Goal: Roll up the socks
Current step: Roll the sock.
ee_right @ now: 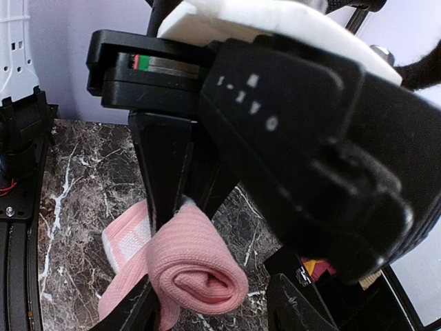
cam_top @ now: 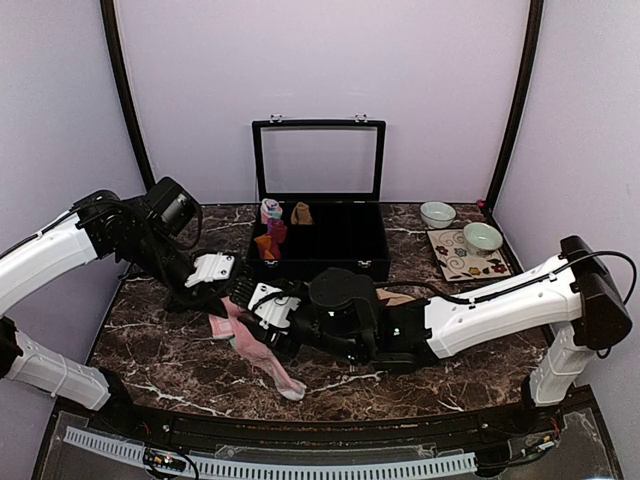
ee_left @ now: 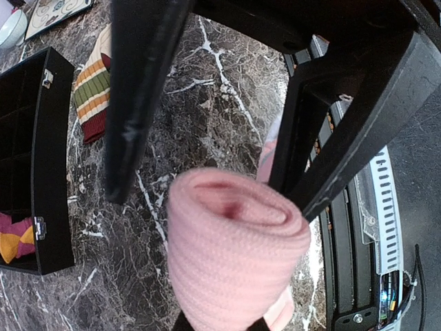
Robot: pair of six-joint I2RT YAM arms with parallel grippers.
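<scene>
The pink sock (cam_top: 252,347) is partly rolled; its loose tail trails over the marble toward the front edge. The roll (ee_left: 234,255) sits in my left gripper (ee_left: 219,321), whose fingers pinch its edge in the right wrist view. The left gripper is at the table's middle left (cam_top: 228,293). My right gripper (cam_top: 246,316) is open, its fingers (ee_left: 134,110) standing on either side of the roll (ee_right: 196,265) with a gap on one side. The striped sock (ee_left: 93,89) lies flat by the box, mostly hidden behind the right arm in the top view (cam_top: 400,297).
A black compartment box (cam_top: 320,265) with its lid up stands at the back middle, holding small rolled bundles (cam_top: 270,240). Two bowls (cam_top: 437,213) (cam_top: 482,237) and a patterned mat (cam_top: 455,262) are at the back right. The right arm lies across the table's middle.
</scene>
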